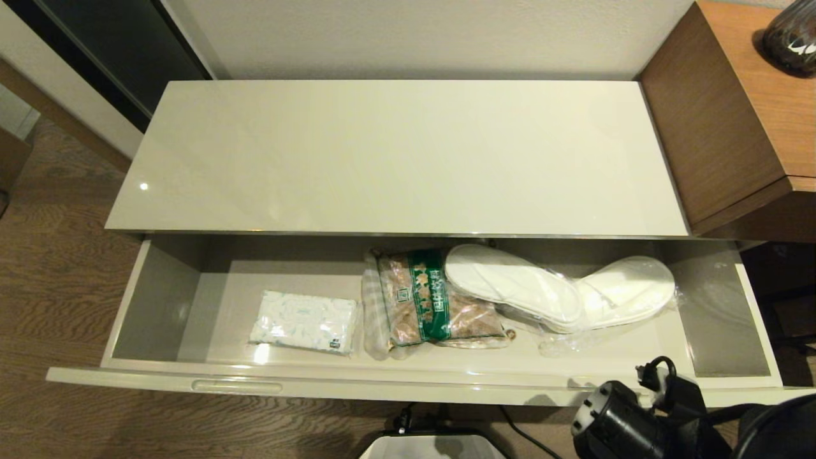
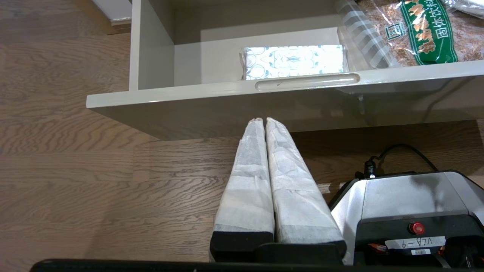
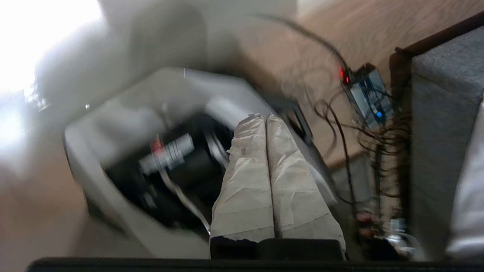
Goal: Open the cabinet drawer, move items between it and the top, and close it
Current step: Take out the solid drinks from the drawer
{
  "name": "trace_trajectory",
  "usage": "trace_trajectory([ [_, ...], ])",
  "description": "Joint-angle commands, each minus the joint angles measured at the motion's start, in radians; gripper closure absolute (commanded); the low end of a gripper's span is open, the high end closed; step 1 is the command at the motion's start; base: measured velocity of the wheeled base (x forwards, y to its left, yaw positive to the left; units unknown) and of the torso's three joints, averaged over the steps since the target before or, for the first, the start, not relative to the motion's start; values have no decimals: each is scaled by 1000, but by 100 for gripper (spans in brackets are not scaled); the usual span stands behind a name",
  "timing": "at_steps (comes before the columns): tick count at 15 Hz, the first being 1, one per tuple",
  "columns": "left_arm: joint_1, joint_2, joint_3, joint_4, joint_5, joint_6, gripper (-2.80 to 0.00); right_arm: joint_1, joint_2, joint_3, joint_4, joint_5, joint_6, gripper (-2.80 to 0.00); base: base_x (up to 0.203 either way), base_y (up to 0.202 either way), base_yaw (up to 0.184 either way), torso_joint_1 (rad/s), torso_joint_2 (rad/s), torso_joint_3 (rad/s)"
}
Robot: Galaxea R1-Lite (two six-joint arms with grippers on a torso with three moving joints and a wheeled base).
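Head view shows the cabinet drawer [image 1: 408, 376] pulled open with the tissue pack [image 1: 303, 322], snack bag [image 1: 428, 299] and slippers [image 1: 561, 290] inside, all probably light, soft and slippery in plastic, best pinched at the middle, while the left gripper [image 2: 264, 120] and right gripper [image 3: 265, 117] are both closed and empty

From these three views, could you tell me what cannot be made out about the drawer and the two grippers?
- Cabinet drawer: its right slot handle, head view, hidden behind the right arm.
- Slippers: how many, head view, overlapping under clear wrap.
- Right gripper: what lies beyond it, right wrist view, motion-blurred.
- Left gripper: outside the head view.
- Snack bag: cut by the left wrist view's edge.
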Motion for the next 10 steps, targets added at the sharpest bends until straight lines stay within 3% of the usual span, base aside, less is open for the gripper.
trace_trajectory([
  [1, 0, 2, -1, 0, 0, 1, 0, -120, 57, -25, -70, -3, -40, 0, 0, 0, 0, 0, 0, 0],
  [10, 0, 2, -1, 0, 0, 1, 0, -104, -89, 12, -44, 4, -105, 0, 0, 0, 0, 0, 0, 0],
])
